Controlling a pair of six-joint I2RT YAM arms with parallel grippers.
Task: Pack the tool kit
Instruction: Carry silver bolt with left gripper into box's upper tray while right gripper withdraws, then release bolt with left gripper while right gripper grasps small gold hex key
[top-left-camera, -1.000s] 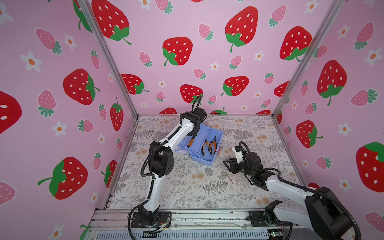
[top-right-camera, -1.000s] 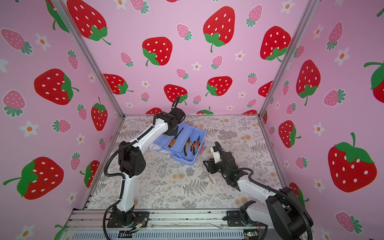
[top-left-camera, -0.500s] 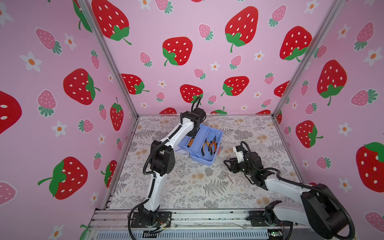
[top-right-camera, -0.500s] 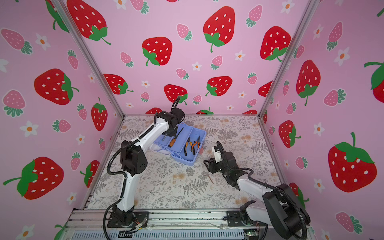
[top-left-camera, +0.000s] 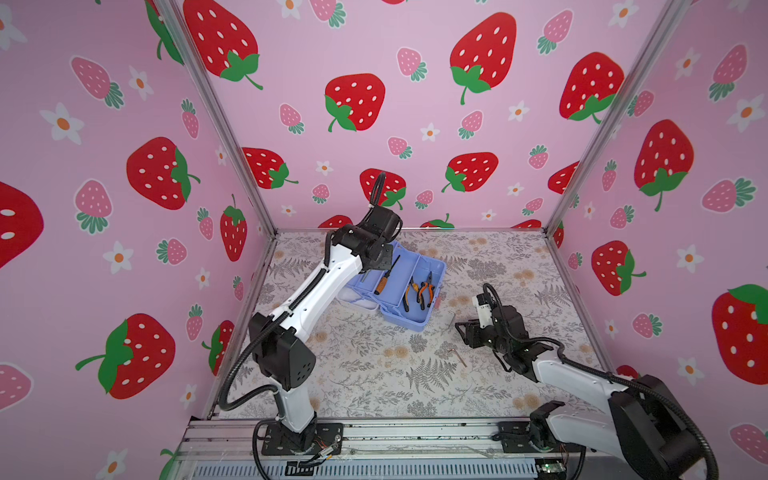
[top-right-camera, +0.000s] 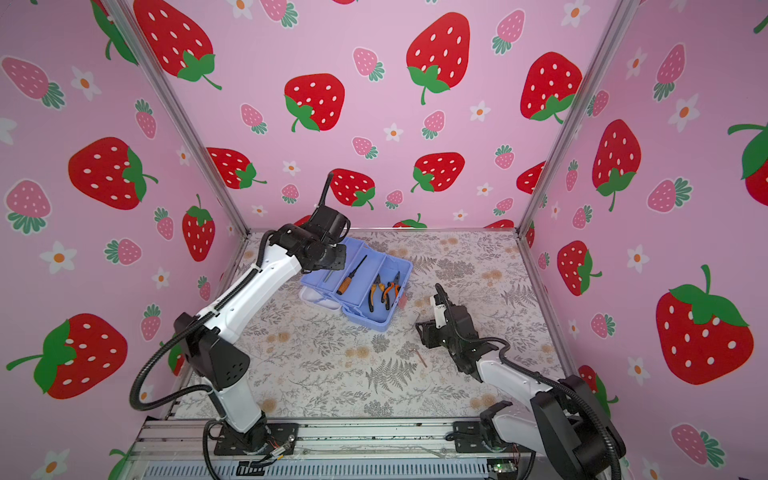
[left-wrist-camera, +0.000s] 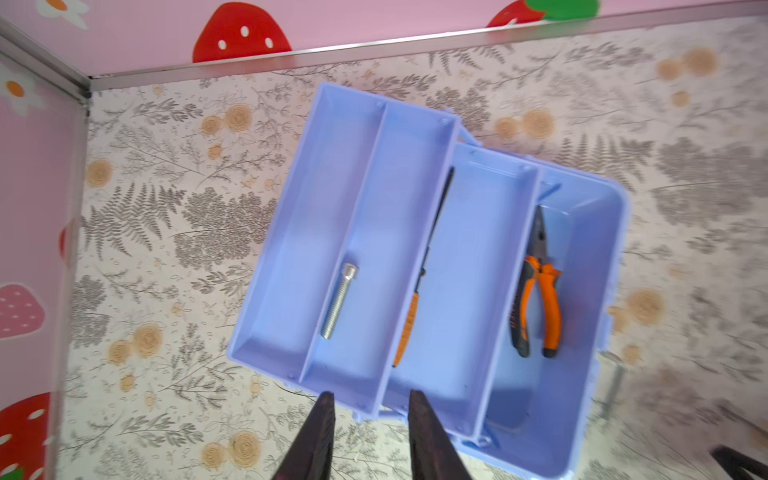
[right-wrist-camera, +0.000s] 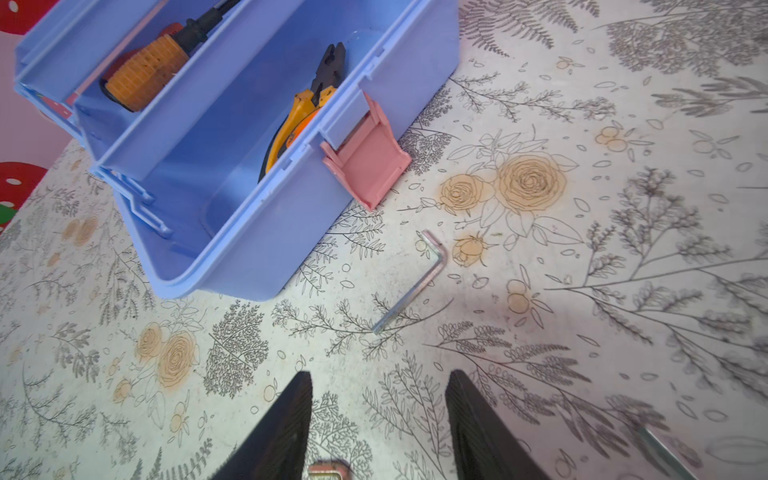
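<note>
Your left claw (left-wrist-camera: 370, 397) hangs over one short end of the open tool kit (top-left-camera: 415, 321), its fingers a narrow gap apart with nothing between them. In the left wrist view its tips sit just over the end wall of the upper tray (left-wrist-camera: 291, 232), in line with the compartment that holds a silver bolt (left-wrist-camera: 338, 301). The bolt lies loose along the divider, clear of the claw.

In both top views you see the kit toward the back of the floral mat (top-left-camera: 374, 374), left of the middle. Its white lid (top-left-camera: 352, 296) shows low on its left side, beneath the trays. Going right, the orange-handled screwdriver (top-left-camera: 381, 284) lies in the next tray down, partly tucked under the upper tray's edge. The pliers (left-wrist-camera: 552, 303) lie in the deep base.

The pink latch (right-wrist-camera: 365, 166) hangs open on the kit's front wall. A silver hex key (right-wrist-camera: 415, 282) lies on the mat just beside it, between the kit and your right claw (right-wrist-camera: 380, 374). That claw points at the mat with its fingers wide apart and empty, and the key lies just ahead of the tips, untouched. A darker hex key (top-left-camera: 457, 356) lies nearer the front, apart from the box.
</note>
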